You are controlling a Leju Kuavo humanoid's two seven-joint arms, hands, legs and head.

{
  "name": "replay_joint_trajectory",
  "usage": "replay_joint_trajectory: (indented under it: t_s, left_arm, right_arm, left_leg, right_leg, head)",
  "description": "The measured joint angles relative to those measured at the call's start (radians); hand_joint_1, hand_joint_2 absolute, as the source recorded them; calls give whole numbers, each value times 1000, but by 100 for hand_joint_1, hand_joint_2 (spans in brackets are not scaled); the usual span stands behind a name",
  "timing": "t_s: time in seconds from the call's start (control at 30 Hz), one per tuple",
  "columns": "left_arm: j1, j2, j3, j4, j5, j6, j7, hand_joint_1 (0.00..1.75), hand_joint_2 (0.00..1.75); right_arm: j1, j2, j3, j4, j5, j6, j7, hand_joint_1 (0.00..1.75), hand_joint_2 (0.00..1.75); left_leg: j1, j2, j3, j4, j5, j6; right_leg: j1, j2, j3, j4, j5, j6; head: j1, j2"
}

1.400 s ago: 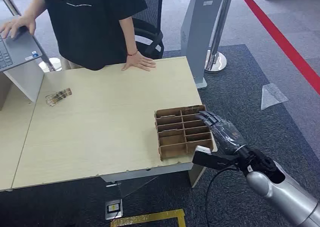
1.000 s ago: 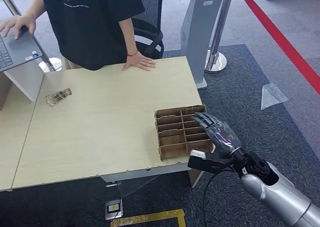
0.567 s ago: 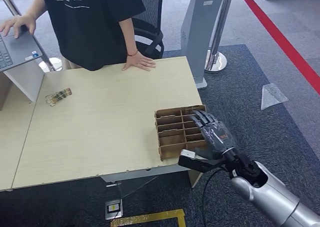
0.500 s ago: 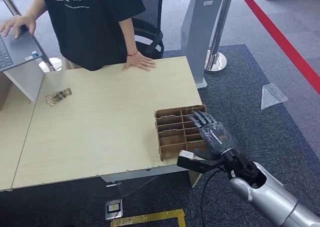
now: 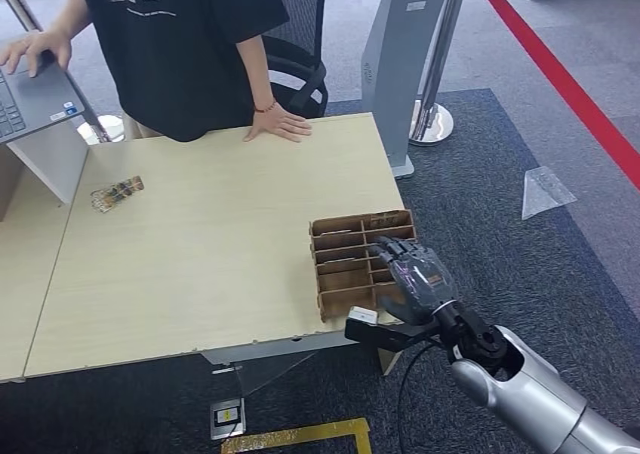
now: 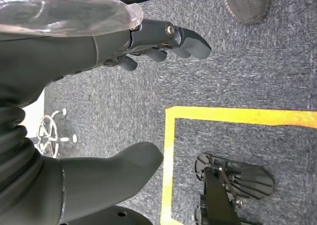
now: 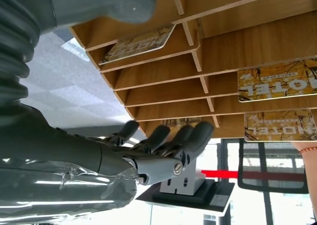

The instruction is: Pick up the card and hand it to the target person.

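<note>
The right hand [image 5: 411, 279] hangs over the near right corner of the bench [image 5: 211, 244], above the near end of a brown wooden rack [image 5: 355, 259] split into narrow slots. Its fingers [image 7: 179, 138] are spread a little and gently bent, and its thumb [image 7: 101, 4] stands well apart from them; nothing is between them, so the hand is open and empty. From the right wrist the fingertips lie just beside the rack's edge, and I cannot tell whether they touch it.

Cards stand on edge in the slots (yellow and orange prints with pale lettering): one card [image 7: 140, 42] in a slot near the thumb, two more [image 7: 276, 79] further along the rack, one of them [image 7: 280, 125] in the next slot over. The hand holds none of them.

The left hand [image 6: 112, 61] hangs low over grey carpet [image 6: 242, 61] with a yellow tape line [image 6: 232, 115] on it. Its fingers are loosely extended, its thumb apart, nothing in its hold.

A person in a black shirt [image 5: 181, 44] stands at the far side of the bench, one palm [image 5: 278, 124] flat on the far edge, the other hand [image 5: 30, 49] on a laptop [image 5: 34, 99] at the left. A small patterned item [image 5: 117, 191] lies on the left part of the bench, well apart from the rack; too small to tell what it is.
</note>
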Motion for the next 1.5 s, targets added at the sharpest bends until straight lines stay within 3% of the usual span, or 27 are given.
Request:
replay_joint_trajectory:
  t_s: [0.13,0.33,0.77,1.13,1.5]
  left_arm:
    - [0,0,0,0,4,-1,-2,0,175]
    - [0,0,0,0,5,-1,-2,0,175]
    - [0,0,0,0,12,1,-3,0,175]
    - [0,0,0,0,27,12,-11,0,175]
    - [0,0,0,2,43,23,-20,0,175]
  right_arm:
    - [1,1,-1,0,9,0,4,54,175]
    - [10,1,-9,1,8,-3,2,72,175]
    - [19,1,-40,14,12,-6,-3,81,175]
    - [27,1,-51,16,41,21,1,103,175]
    - [34,2,-52,10,80,48,5,113,175]
  left_leg:
    - [0,0,0,0,0,0]
    - [0,0,0,0,0,0]
    - [0,0,0,0,0,0]
    - [0,0,0,0,0,0]
    - [0,0,0,0,0,0]
  right_leg:
    - [0,0,0,0,0,0]
    - [0,0,0,0,0,0]
    - [0,0,0,0,0,0]
    - [0,0,0,0,0,0]
    - [0,0,0,0,0,0]
  head:
    - [0,0]
    - [0,0]
    - [0,0]
    - [0,0]
    - [0,0]
